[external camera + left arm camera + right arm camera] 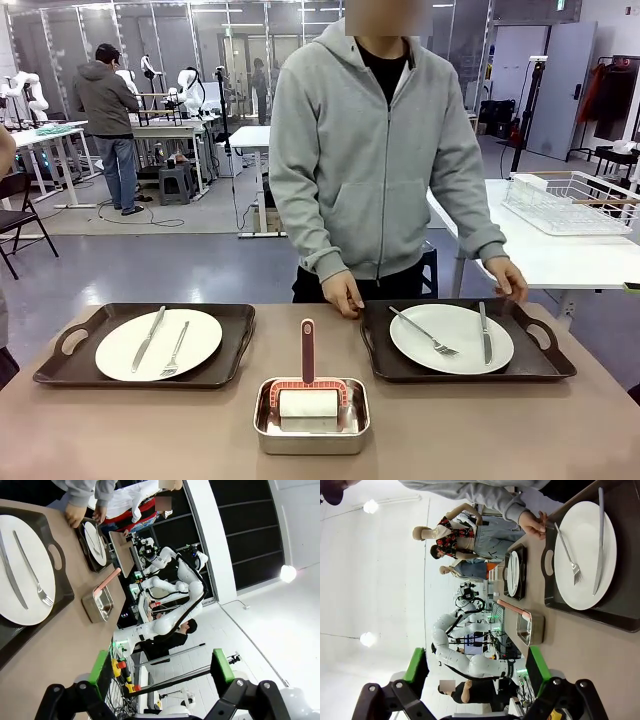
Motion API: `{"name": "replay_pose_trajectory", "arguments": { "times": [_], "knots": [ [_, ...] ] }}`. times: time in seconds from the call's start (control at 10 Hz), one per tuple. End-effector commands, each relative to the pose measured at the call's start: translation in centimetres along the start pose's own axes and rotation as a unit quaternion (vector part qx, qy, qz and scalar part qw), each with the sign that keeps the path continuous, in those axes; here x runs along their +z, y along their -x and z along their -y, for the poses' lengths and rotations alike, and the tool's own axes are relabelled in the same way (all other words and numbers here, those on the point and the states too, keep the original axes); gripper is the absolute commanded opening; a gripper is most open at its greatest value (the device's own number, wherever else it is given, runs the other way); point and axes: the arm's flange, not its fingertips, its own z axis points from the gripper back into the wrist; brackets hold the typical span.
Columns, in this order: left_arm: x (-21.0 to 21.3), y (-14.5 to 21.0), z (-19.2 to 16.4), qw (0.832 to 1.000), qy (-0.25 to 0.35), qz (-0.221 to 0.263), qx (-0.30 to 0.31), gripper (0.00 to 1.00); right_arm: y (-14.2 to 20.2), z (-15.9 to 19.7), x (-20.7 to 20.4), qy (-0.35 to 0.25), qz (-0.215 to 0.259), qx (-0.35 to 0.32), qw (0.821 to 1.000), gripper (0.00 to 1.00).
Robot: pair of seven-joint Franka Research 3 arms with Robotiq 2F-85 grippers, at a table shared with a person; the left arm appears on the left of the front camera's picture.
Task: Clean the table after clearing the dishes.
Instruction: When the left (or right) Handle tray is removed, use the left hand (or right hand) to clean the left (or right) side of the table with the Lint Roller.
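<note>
Steel pan (311, 446) nearest, front-centre on table (500, 435); pink-handled cleaning tool (307, 352) in it, white block head, handle pointing away from me.

Left of pan: left plate (110, 350) on left tray (58, 368).

Right of pan: right plate (455, 352) on right tray (548, 362); person's hand (343, 296) and other hand (508, 280) at its far rim.

My left gripper (161, 666) and right gripper (475, 664) spread wide, empty, off table.

Judgement: dishes go first. Grip trays at cut-outs and lift level, since loose steel cutlery slides on glossy plates. Matte tan top should wipe easily.

Bright, even overhead light covers the worktop (120, 430), with only a faint soft shadow around the steel pan (310, 446) on it. Both wrist views bow strongly at their edges, and a lamp (370, 506) above the worktop flares to a white blob.
</note>
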Motion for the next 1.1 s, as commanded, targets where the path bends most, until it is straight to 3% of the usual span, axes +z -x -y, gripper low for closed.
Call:
{"name": "replay_pose_trajectory", "arguments": {
  "times": [0.0,1.0],
  "knots": [
    [-0.14,0.56,0.31,1.000,-0.008,0.002,-0.006,1.00,0.46,-0.25,-0.49,0.002,0.002,0.001,1.000,1.00],
    [-0.14,0.56,0.31,1.000,-0.008,0.002,-0.006,1.00,0.00,0.00,0.00,0.000,0.000,0.000,1.000,1.00]
  ]
}}
